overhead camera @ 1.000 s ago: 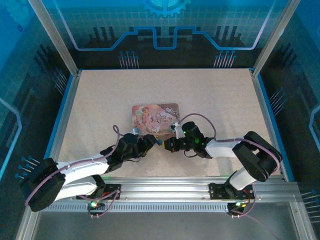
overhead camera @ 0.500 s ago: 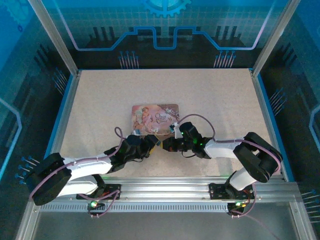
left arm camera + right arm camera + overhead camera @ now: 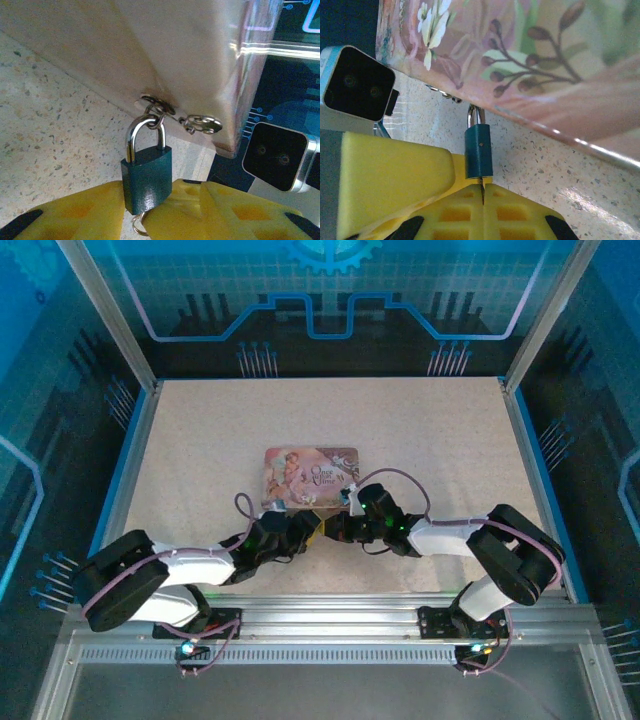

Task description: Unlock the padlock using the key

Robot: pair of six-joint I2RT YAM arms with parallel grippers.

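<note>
1. Locate padlock: hung by its shackle from the hasp on the near wall of pink tin, body pointing back toward the arm bases, low over table.

2. Confirm left gripper: yellow fingers closing around the lock body, with a gap still on one side. Treat as a claw still closing, not yet a hold on the padlock.

3. Confirm right gripper: pressed flat together on key, with just a thin dark blade tip protruding.

4. Check the deciding relation in the right wrist view: blade tip straight ahead of the right claw, at or touching the bottom face of the padlock, blade axis in line with the long axis of the lock body. Cannot tell whether the tip sits in the keyway. Judge both claws equally near, and feed with the right.

5. Read the writing: script on the tin lid, seemingly "Once upon a Time", small in the top view. Expect no legible brand on padlock or key.
</note>
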